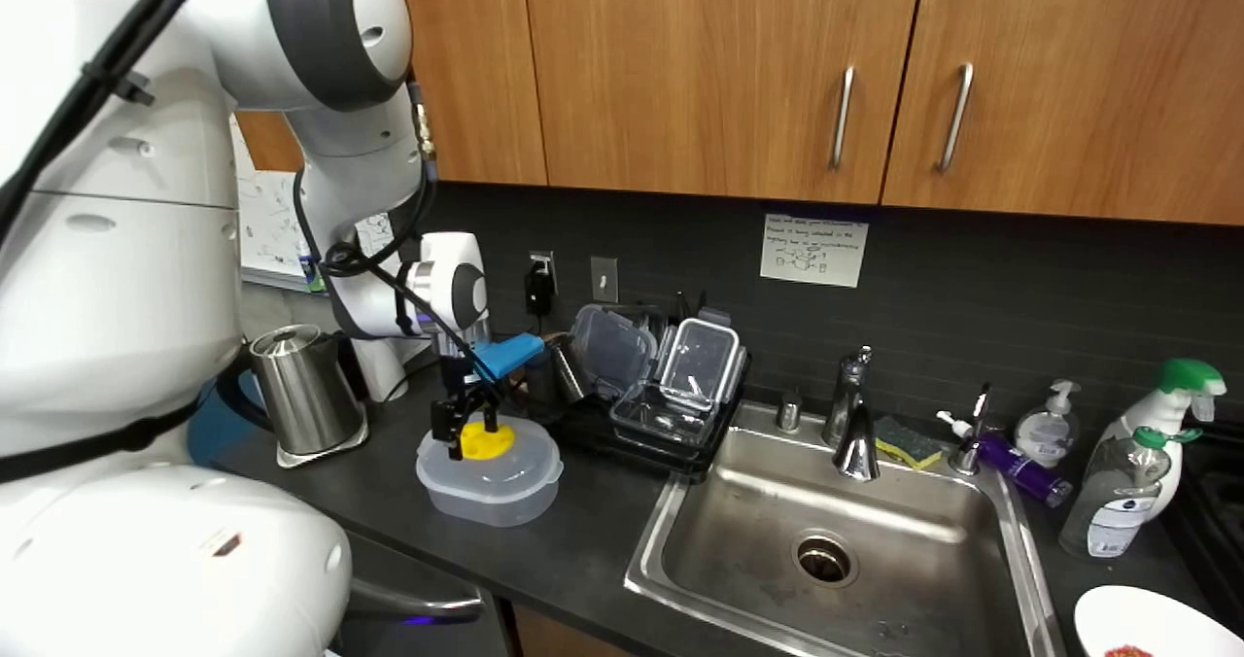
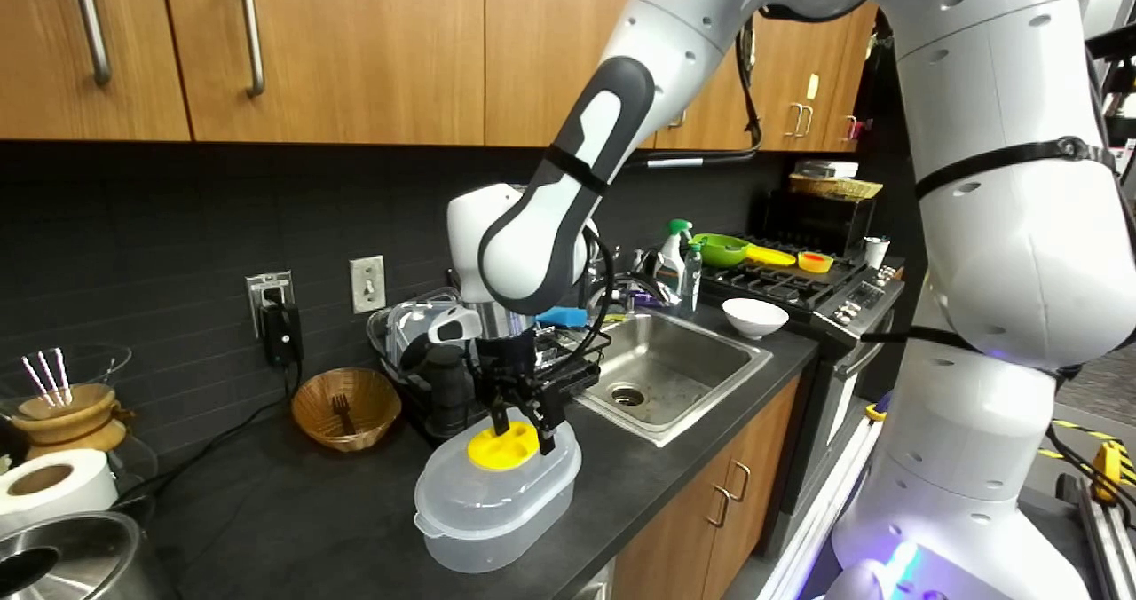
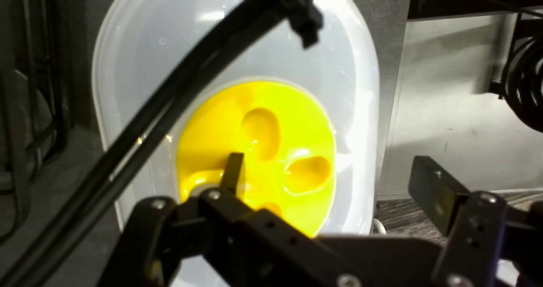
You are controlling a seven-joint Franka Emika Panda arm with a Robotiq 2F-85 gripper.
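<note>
We're seeing the arm [image 2: 666,59] arching over the desk [image 2: 240,511] in both exterior views, elbow sitting high, wrist hanging low and aiming the fingers [image 3: 437,193] straight down. The fingers are standing wide apart: in the wrist view one is overlapping the yellow round piece [image 3: 267,142], the other is showing beyond the container's right edge. Whether either is touching, we can't tell.

The container [image 2: 497,542], an oval plastic tub, is sitting near the desk's front edge, right under the wrist, wearing a translucent lid [image 2: 461,493]. The yellow round piece is lying around the lid's middle, showing several hollows. Tub walls are looking cloudy; we're not making out contents.

Other containers: a black dish rack [image 1: 671,461] just behind is holding clear boxes [image 1: 671,414]. A wicker basket [image 2: 355,442] is holding a fork [image 2: 343,412]. A white bowl [image 1: 1157,610] past the sink [image 1: 777,540] is holding something reddish [image 1: 1127,651], mostly cut off by the frame. A steel kettle [image 1: 306,395] is standing upright, its inside hidden.
</note>
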